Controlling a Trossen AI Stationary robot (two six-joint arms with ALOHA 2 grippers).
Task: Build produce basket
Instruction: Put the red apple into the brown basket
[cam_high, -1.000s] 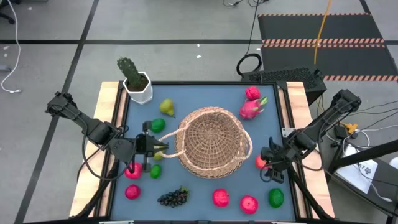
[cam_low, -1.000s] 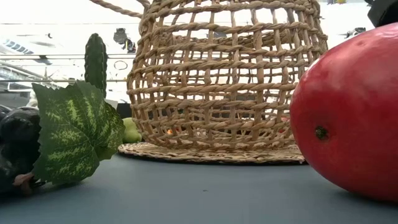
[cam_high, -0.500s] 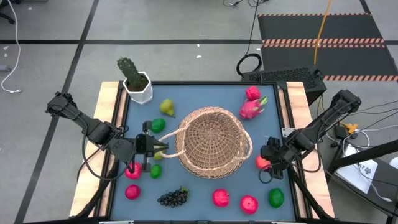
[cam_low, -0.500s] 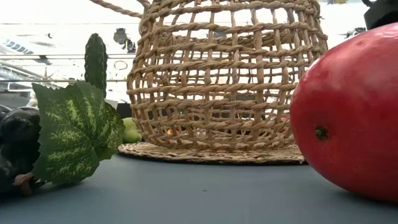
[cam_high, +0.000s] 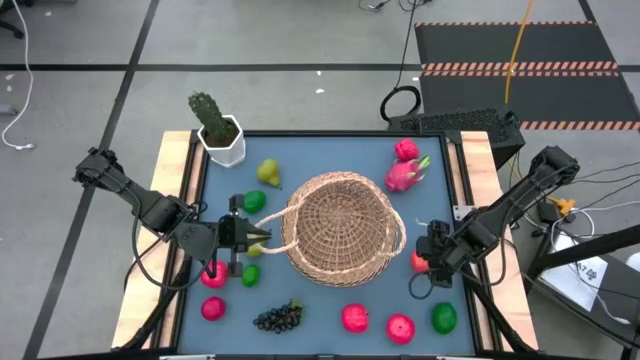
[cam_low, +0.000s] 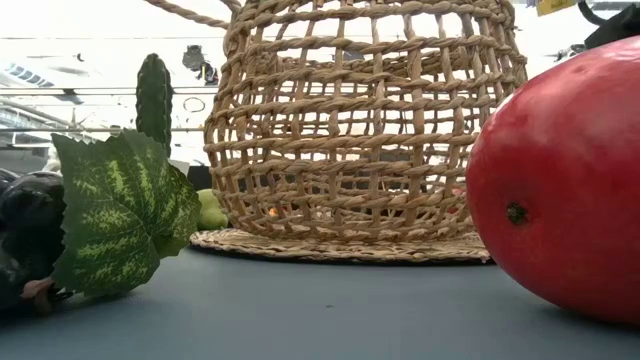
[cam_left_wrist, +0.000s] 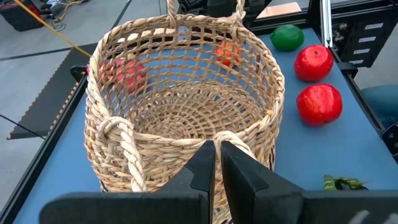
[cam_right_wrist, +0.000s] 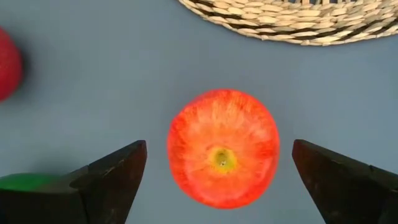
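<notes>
Right tool spread above an orange-red apple; left tool clamps the basket handle.

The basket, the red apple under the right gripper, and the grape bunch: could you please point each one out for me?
basket (cam_high: 345, 232): high view, woven floor inside its rim.
red apple (cam_right_wrist: 222, 147): right wrist view, top face near its stem dimple.
grape bunch (cam_high: 278, 318): high view, middle of the dark cluster.

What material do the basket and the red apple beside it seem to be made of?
Basket: woven wicker or straw, matte tan; open lattice walls and twisted strands show. Apple: probably plastic, though real fruit cannot be ruled out; smooth, streaked red-orange skin, no blemishes.
</notes>
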